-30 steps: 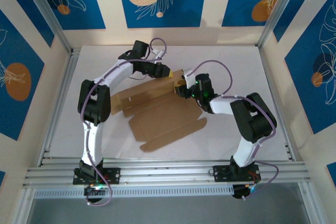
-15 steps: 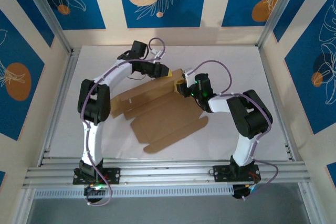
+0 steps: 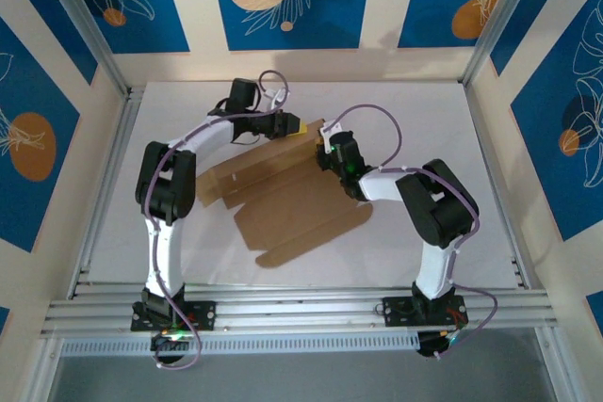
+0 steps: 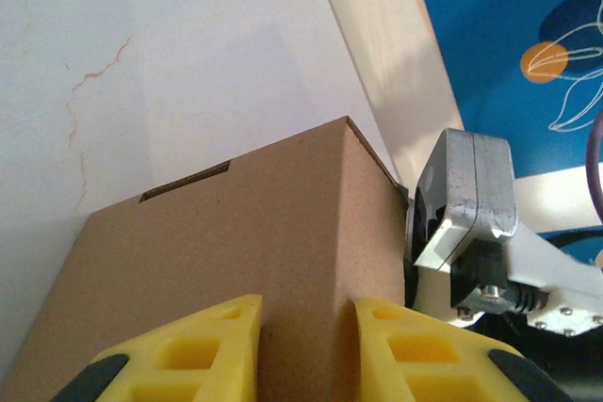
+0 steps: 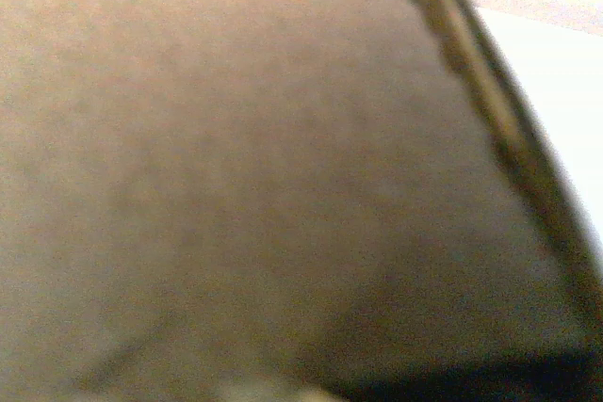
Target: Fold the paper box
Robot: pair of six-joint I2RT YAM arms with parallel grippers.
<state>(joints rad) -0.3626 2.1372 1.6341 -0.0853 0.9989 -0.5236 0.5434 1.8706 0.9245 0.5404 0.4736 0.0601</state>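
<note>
The paper box point(image 3: 292, 209) is a brown die-cut sheet lying mostly flat on the white table, with its far right end folded up. My left gripper point(image 3: 300, 127) reaches that raised end from the left. In the left wrist view its yellow fingers point(image 4: 212, 341) stand apart, not yet shut, at a folded corner of the cardboard point(image 4: 236, 242). My right gripper point(image 3: 323, 151) presses against the same raised end from the right; its jaws are hidden. In the right wrist view blurred cardboard point(image 5: 236, 157) sits right against the lens.
The white table point(image 3: 424, 120) has bare room to the right of the sheet and behind it. Aluminium frame rails point(image 3: 104, 185) run along the sides and the near edge. The right arm's grey wrist part point(image 4: 466, 200) stands just beyond the folded corner.
My right gripper has moved farther and to the left, in against the raised end of the sheet. The left gripper has stayed nearly in place.
</note>
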